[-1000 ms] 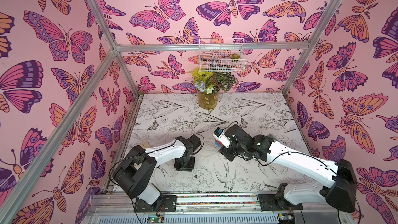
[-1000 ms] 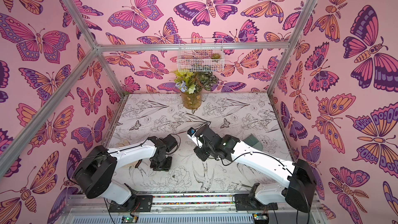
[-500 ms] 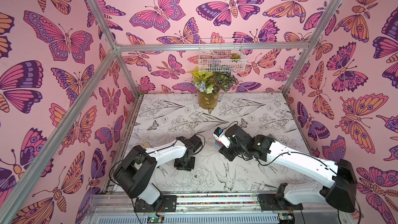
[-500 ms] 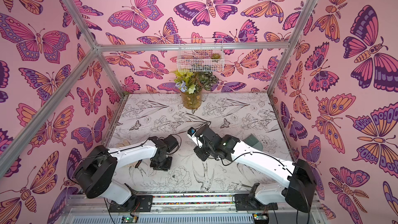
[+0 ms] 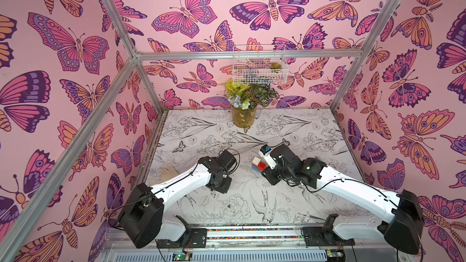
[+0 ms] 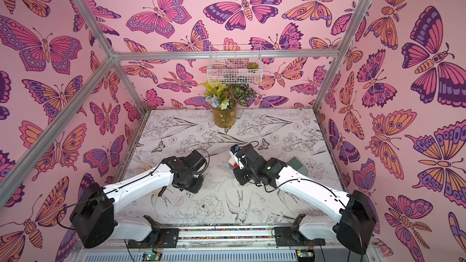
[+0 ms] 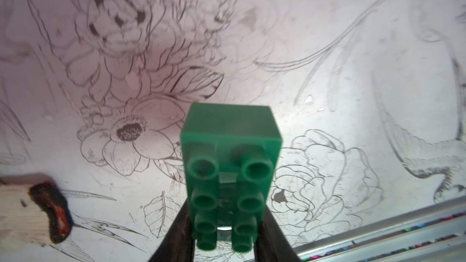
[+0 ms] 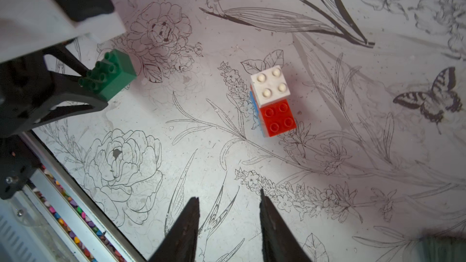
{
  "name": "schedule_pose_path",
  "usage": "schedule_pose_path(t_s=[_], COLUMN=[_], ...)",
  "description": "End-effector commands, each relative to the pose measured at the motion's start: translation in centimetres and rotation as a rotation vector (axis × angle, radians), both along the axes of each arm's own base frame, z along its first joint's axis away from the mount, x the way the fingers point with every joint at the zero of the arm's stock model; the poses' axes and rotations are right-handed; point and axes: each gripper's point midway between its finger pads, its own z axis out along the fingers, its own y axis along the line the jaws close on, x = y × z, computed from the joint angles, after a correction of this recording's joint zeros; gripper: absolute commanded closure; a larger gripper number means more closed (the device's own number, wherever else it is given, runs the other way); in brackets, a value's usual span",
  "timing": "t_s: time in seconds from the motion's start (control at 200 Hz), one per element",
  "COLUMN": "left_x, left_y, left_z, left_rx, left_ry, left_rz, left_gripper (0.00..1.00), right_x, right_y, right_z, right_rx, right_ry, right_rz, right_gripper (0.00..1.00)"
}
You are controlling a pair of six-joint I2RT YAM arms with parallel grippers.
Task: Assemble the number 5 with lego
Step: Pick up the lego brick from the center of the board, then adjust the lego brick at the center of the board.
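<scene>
Both arms have moved — left tool [image 7: 225, 223] pinches green brick [image 7: 230, 147]; right tool [image 8: 228, 195] spread near the stack [image 8: 273, 102].

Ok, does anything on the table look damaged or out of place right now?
One thing: a tan patch breaks the flower-printed white table beside the left arm, with a dark reddish lump at its edge. It could be wear or damage; I cannot tell. Nothing else stands out.

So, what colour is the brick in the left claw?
Green. The brick shows best in the left wrist view.
</scene>
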Motion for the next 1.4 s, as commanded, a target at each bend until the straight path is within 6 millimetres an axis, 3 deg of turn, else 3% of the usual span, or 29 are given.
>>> schedule_pose_path(t_s=[0.0,0.25,0.421,0.631,0.941,1.157,1.182,1.397], left_x=[1.2,2.9,3.2,3.3,3.2,3.2,3.2,3.2], left_y=[-1.2,-2.4,-2.5,-2.4,-2.0,-2.0,-2.0,-2.2], left_z=[2.1,3.7,3.6,3.6,4.0,4.1,4.1,4.4], left_rx=[-0.004,0.007,0.01,0.006,0.003,-0.003,-0.001,-0.013], left_ry=[-0.063,-0.1,-0.099,-0.113,-0.137,-0.146,-0.147,-0.161], left_rz=[-0.156,-0.213,-0.2,-0.189,-0.187,-0.195,-0.194,-0.213], left_gripper=[1.0,1.0,1.0,1.0,1.0,1.0,1.0,1.0], right_x=[0.5,-0.4,-0.8,0.9,3.5,4.8,4.8,5.5], right_y=[-0.6,-2.2,-1.7,-1.0,-0.1,-0.3,-0.4,-1.1], right_z=[0.4,-2.7,-4.5,-7.0,-8.9,-9.0,-10.0,-10.6], right_rx=[0.124,0.049,0.01,-0.029,0.029,0.043,0.024,0.023], right_ry=[0.059,0.125,0.178,0.205,0.24,0.254,0.276,0.291], right_rz=[-0.12,-0.135,-0.096,-0.144,-0.235,-0.273,-0.279,-0.32], right_gripper=[0.57,0.56,0.56,0.56,0.55,0.55,0.55,0.55])
